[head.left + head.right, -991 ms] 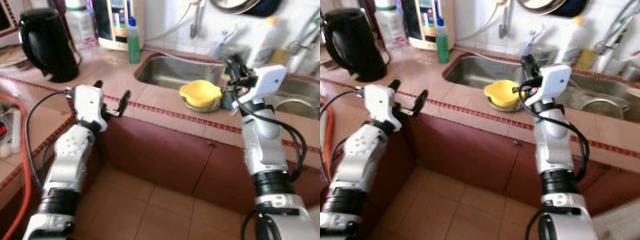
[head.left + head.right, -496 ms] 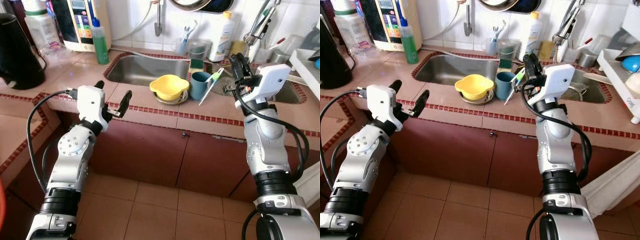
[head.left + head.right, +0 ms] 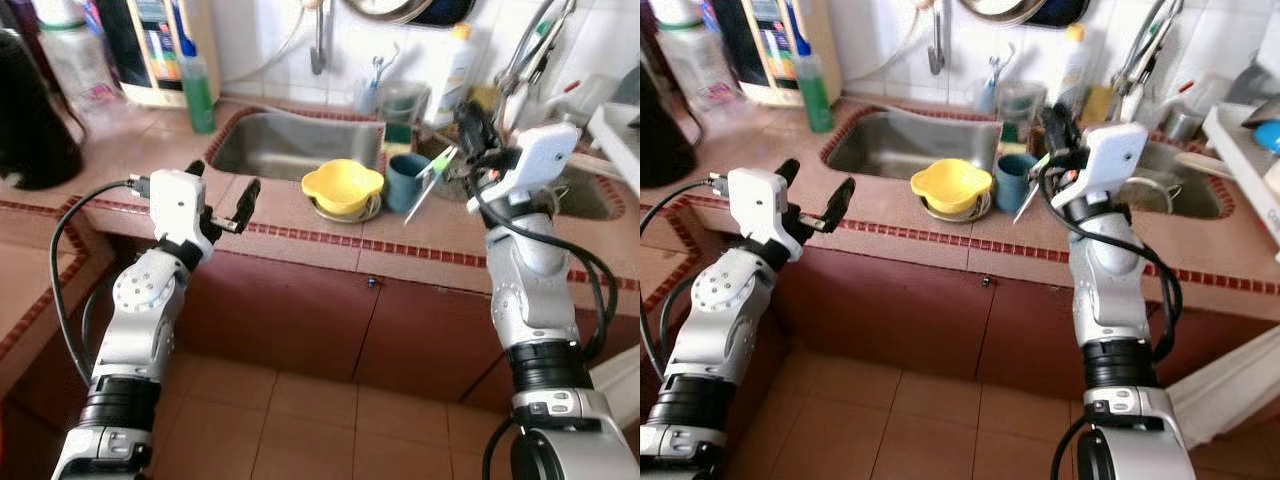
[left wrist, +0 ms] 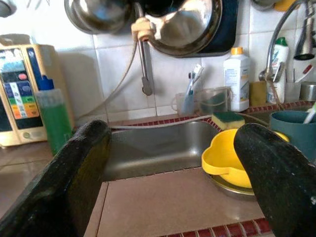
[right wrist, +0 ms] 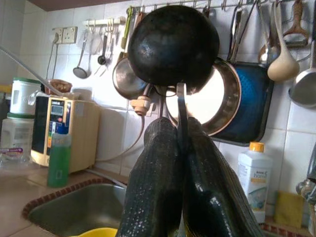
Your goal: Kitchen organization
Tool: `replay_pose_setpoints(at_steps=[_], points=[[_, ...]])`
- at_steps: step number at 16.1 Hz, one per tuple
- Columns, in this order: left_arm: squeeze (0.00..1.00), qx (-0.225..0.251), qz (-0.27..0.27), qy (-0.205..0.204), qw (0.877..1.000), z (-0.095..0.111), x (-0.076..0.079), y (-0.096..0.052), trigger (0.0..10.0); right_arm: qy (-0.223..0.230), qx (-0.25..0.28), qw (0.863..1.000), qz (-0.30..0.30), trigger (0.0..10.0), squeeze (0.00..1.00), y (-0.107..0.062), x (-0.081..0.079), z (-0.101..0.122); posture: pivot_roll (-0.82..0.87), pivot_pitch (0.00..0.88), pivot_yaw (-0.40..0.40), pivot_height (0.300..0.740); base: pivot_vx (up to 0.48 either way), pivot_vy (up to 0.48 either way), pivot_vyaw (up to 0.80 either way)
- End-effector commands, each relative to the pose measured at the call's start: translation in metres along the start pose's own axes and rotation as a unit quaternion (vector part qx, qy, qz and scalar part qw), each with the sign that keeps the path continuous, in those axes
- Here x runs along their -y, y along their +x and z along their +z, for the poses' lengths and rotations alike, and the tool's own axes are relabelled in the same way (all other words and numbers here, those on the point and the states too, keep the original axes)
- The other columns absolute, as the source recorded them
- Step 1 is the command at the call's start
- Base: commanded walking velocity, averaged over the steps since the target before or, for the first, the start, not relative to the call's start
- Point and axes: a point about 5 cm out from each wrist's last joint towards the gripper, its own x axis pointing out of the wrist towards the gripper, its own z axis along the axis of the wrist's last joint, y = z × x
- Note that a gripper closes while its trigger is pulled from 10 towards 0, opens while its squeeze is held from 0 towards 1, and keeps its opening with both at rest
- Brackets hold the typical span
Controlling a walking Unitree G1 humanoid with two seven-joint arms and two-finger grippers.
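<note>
We saw a kitchen w/ white tiled wall [image 5: 29,44] behind, pans & utensils hung along it. Tan tiled counter [image 3: 330,235] had a red-patterned edge strip, w/ a steel sink [image 3: 910,145] set in. Dark reddish cabinet doors [image 3: 300,310] below; floor [image 3: 940,430] was brown-orange tile. Daylight, bright & even.

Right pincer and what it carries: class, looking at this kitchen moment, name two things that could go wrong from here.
1. The right pincer is shut on a long thin utensil whose free end points toward the wall; a swing could tip the teal cup toward the sink.
2. The grip is on a narrow stem, so the utensil might pivot or slip onto the yellow bowl.
</note>
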Motion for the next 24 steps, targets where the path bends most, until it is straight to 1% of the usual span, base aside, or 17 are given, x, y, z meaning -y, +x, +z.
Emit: replay_pose_setpoints(at_steps=[1,7,16,17,19,20,23,24], points=[[0.00,0.005,0.004,-0.001,1.000,0.005,-0.002,0.002,10.0,0.000,0.007,1.000,0.005,10.0,0.00,0.002,-0.001,0.004,-0.05,0.000,-0.004,0.740,0.364,0.000,0.00],[0.00,0.006,0.011,-0.004,1.000,0.005,-0.003,0.002,10.0,0.004,0.006,1.000,0.018,10.0,0.00,0.002,-0.002,0.005,-0.05,0.000,-0.008,0.740,0.366,0.000,0.00],[0.00,0.012,0.028,-0.018,0.999,0.006,-0.007,0.001,10.0,0.016,0.003,0.998,0.062,10.0,0.00,0.004,-0.013,0.006,-0.04,0.000,-0.018,0.740,0.365,0.000,0.00],[0.00,0.007,0.032,-0.020,0.999,0.005,-0.008,0.001,10.0,0.017,0.001,0.998,0.067,10.0,0.00,0.004,-0.014,0.006,-0.04,0.000,-0.022,0.740,0.296,0.000,0.00],[0.00,0.005,0.031,-0.023,0.999,0.003,-0.007,0.001,10.0,0.018,0.000,0.997,0.070,10.0,0.00,0.004,-0.015,0.006,-0.04,0.000,-0.021,0.740,0.000,0.000,0.00],[0.00,-0.002,0.034,-0.038,0.999,0.000,-0.008,0.001,10.0,0.018,-0.001,0.997,0.071,10.0,0.00,0.004,-0.015,0.005,-0.04,0.000,-0.020,0.740,0.000,0.000,0.00],[0.00,-0.005,0.031,-0.045,0.998,-0.001,-0.008,0.001,10.0,0.020,-0.002,0.997,0.072,10.0,0.00,0.003,-0.016,0.005,-0.04,0.000,-0.019,0.740,0.000,0.000,0.00],[0.00,-0.005,0.029,-0.054,0.998,-0.001,-0.008,0.001,10.0,0.020,-0.002,0.997,0.073,10.0,0.00,0.003,-0.017,0.004,-0.04,0.000,-0.017,0.740,0.000,0.000,0.00]])
